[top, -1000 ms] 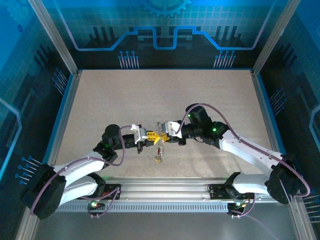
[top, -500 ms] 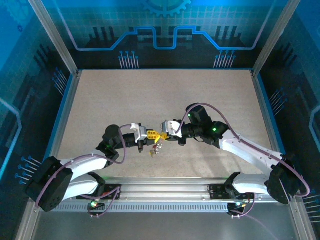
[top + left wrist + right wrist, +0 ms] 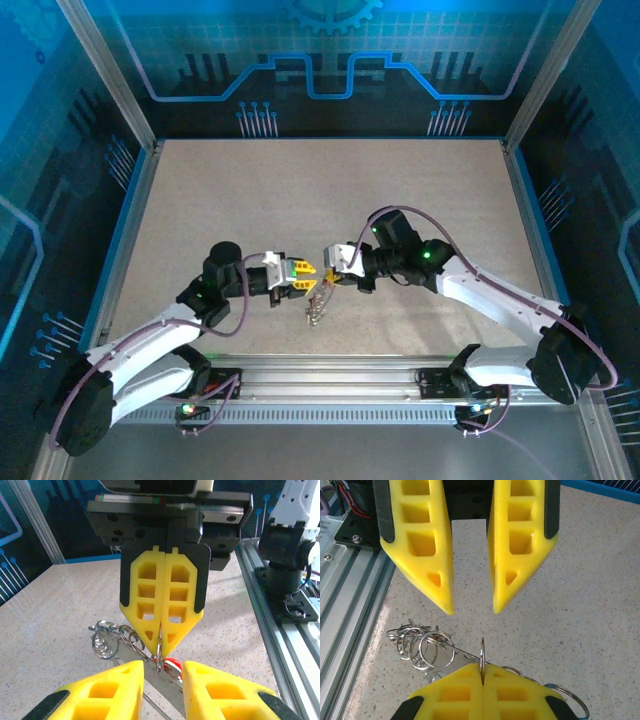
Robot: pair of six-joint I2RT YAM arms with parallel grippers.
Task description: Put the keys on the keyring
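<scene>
Right gripper [image 3: 327,273] clenched on the keyring [image 3: 482,655]; left gripper [image 3: 306,277] released, just beside it.
The grippers meet tip to tip over the table [image 3: 300,190], near the middle of its near edge. The right fingers [image 3: 455,692] pinch the thin ring edge-on. The left fingers [image 3: 427,555] stand apart, tips just short of the ring and not touching it. A bunch of linked rings [image 3: 422,647] trails from the pinch towards the near edge. A red-headed key [image 3: 171,663] shows below the grip, partly hidden.
</scene>
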